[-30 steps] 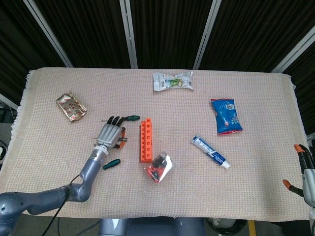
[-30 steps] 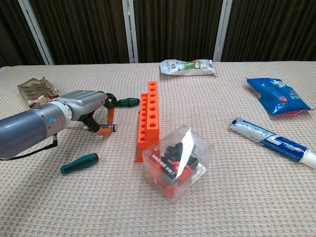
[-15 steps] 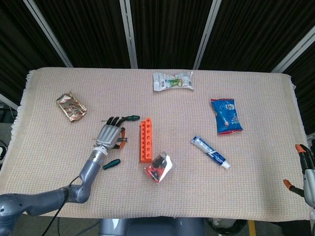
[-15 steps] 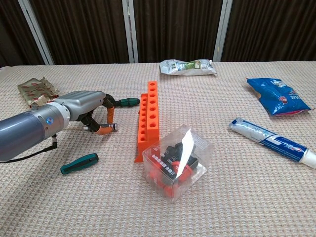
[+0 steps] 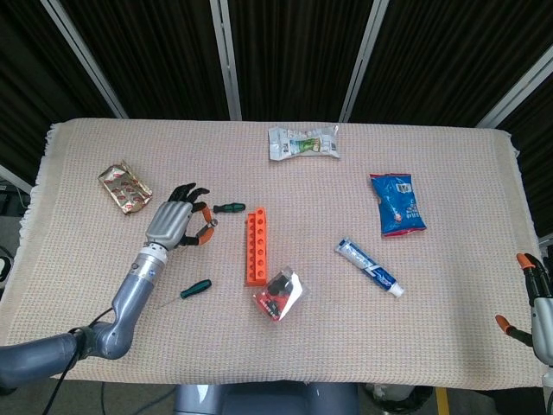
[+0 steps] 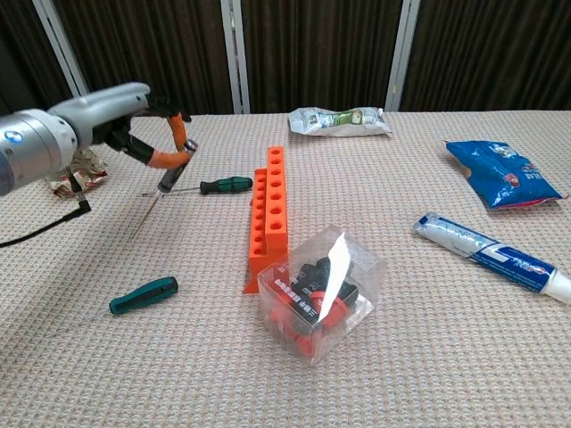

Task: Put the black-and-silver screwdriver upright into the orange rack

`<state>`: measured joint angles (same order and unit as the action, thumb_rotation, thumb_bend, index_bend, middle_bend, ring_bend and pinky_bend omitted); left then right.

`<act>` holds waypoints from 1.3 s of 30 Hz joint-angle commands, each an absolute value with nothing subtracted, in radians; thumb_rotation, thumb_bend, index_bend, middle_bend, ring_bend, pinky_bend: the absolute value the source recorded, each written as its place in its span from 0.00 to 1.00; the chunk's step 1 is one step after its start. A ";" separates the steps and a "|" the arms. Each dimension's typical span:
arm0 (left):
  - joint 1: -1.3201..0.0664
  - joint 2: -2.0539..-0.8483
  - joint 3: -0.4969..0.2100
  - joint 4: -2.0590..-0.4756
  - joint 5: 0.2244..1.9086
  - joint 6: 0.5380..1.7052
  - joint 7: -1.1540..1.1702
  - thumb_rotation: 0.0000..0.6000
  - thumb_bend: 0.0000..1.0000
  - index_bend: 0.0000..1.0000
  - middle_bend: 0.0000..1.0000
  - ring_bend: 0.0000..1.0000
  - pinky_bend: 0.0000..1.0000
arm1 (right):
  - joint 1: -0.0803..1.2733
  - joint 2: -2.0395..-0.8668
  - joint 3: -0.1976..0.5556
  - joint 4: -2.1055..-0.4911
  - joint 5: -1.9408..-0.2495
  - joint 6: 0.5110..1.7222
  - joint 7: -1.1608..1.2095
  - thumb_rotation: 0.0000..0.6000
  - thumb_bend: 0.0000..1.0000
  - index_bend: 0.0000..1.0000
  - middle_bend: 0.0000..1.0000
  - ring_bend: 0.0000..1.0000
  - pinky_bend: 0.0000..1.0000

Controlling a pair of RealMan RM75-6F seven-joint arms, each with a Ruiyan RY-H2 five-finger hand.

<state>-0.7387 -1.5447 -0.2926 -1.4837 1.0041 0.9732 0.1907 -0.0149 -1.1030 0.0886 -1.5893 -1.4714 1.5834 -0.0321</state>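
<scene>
The orange rack lies flat mid-table, its row of holes facing up. My left hand is raised off the cloth to the left of the rack. It pinches the black-and-silver screwdriver near the handle. The tool hangs tilted, its thin shaft pointing down and to the left above the table. My right hand shows only at the lower right edge of the head view, fingers apart and holding nothing.
A dark green screwdriver lies just left of the rack's far end; a teal one lies nearer me. A clear box touches the rack's near end. Toothpaste, blue bag, white packet, foil packet.
My left hand has lifted from the cloth beside the rack, almost straight up, taking the black-and-silver screwdriver with it. The dark green screwdriver is now uncovered.
</scene>
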 commanded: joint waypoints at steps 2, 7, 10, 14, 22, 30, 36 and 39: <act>-0.702 -1.428 -0.382 -1.631 1.017 0.958 0.027 0.88 0.50 0.65 0.13 0.00 0.00 | -0.014 -1.105 0.089 -1.588 -1.476 1.585 -0.031 1.00 0.00 0.05 0.07 0.00 0.15; -0.684 -1.363 -0.452 -1.732 1.060 0.941 -0.155 0.89 0.50 0.65 0.13 0.00 0.00 | -0.015 -1.106 0.089 -1.587 -1.475 1.584 -0.029 1.00 0.00 0.05 0.07 0.00 0.15; -0.685 -1.357 -0.474 -1.753 1.110 0.946 -0.235 0.88 0.50 0.65 0.13 0.00 0.00 | -0.016 -1.106 0.089 -1.586 -1.473 1.585 -0.027 1.00 0.00 0.05 0.07 0.00 0.15; -0.705 -1.383 -0.478 -1.746 1.183 0.966 -0.287 0.88 0.51 0.65 0.13 0.00 0.00 | -0.018 -1.107 0.088 -1.584 -1.471 1.585 -0.024 1.00 0.00 0.05 0.07 0.00 0.15; -0.779 -1.473 -0.470 -1.698 1.249 1.000 -0.269 0.88 0.52 0.64 0.13 0.00 0.00 | -0.021 -1.110 0.089 -1.576 -1.464 1.582 -0.016 1.00 0.00 0.05 0.07 0.00 0.15; -0.849 -1.559 -0.458 -1.618 1.251 1.024 -0.182 0.88 0.53 0.64 0.13 0.00 0.00 | -0.027 -1.111 0.089 -1.568 -1.456 1.582 -0.003 1.00 0.00 0.05 0.07 0.00 0.15; -0.872 -1.606 -0.439 -1.545 1.243 1.039 -0.146 0.88 0.53 0.64 0.13 0.00 0.00 | -0.030 -1.112 0.089 -1.561 -1.452 1.582 0.004 1.00 0.00 0.05 0.07 0.00 0.15; -0.880 -1.630 -0.427 -1.506 1.220 1.028 -0.153 0.88 0.53 0.64 0.13 0.00 0.00 | -0.033 -1.111 0.089 -1.561 -1.451 1.583 0.003 1.00 0.00 0.05 0.07 0.00 0.15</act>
